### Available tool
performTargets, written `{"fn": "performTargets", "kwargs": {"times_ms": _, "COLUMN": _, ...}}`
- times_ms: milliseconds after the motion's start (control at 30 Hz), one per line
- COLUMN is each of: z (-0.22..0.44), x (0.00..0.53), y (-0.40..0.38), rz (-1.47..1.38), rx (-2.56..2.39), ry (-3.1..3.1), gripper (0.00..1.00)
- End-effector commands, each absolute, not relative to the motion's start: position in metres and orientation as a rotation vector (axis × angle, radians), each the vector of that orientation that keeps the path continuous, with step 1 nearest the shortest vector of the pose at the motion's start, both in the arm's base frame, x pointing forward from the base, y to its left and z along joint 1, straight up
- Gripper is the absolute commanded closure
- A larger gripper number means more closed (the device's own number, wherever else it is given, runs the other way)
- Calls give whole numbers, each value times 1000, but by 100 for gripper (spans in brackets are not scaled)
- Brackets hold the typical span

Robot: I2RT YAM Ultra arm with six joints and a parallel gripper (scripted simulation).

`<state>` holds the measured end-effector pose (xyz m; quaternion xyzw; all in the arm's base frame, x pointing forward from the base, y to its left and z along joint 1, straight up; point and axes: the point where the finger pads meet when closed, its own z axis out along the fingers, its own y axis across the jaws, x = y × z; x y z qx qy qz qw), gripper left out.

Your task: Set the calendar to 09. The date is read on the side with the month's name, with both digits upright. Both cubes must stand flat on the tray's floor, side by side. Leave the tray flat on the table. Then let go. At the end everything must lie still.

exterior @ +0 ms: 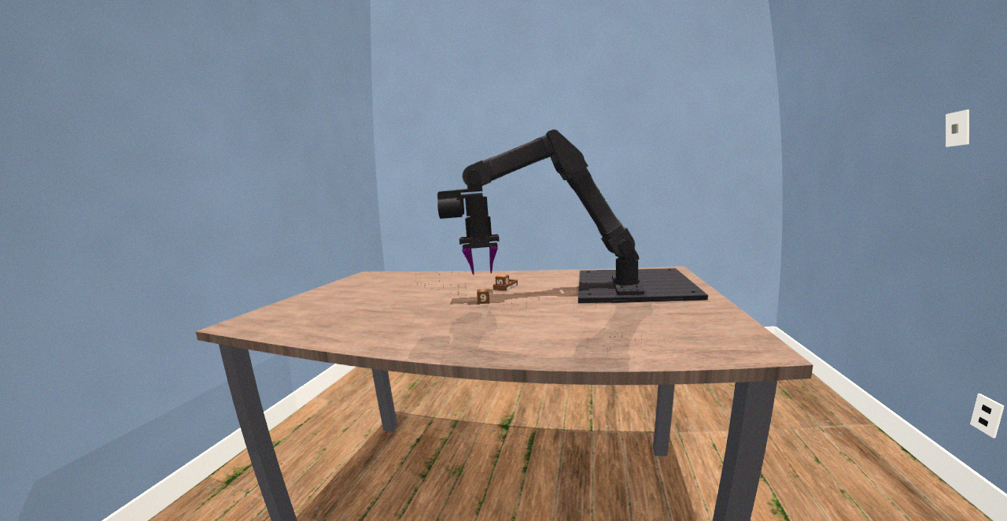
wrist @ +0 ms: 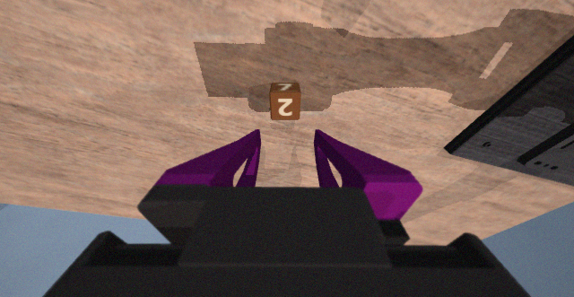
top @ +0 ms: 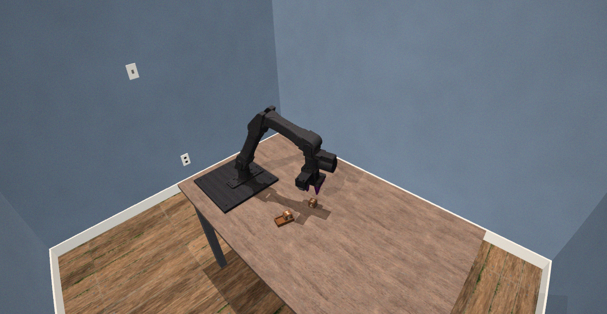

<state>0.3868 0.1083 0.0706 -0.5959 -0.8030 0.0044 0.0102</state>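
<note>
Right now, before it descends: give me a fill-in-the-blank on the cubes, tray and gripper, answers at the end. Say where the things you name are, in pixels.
1. The loose cube (top: 312, 202) (exterior: 483, 297) (wrist: 285, 106) rests on the ____, outside the tray (top: 279, 223) (exterior: 511, 285).
2. In the wrist view, the loose cube's largest visible face shows the digit ____.
3. The gripper (top: 312, 191) (exterior: 482, 273) (wrist: 287, 135) holds ____ between its fingers.
4. The number of cubes in the tray is ____.

Answers: table; 2; nothing; one
</note>
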Motion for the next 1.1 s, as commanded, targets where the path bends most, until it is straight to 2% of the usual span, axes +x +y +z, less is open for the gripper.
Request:
{"fn": "performTargets", "kwargs": {"times_ms": 0, "z": 76, "x": 391, "y": 107, "rz": -8, "rx": -1874, "ry": -2527, "gripper": 53}}
{"fn": "performTargets", "kwargs": {"times_ms": 1067, "z": 38, "x": 391, "y": 107, "rz": -8, "rx": -1874, "ry": -2527, "gripper": 53}}
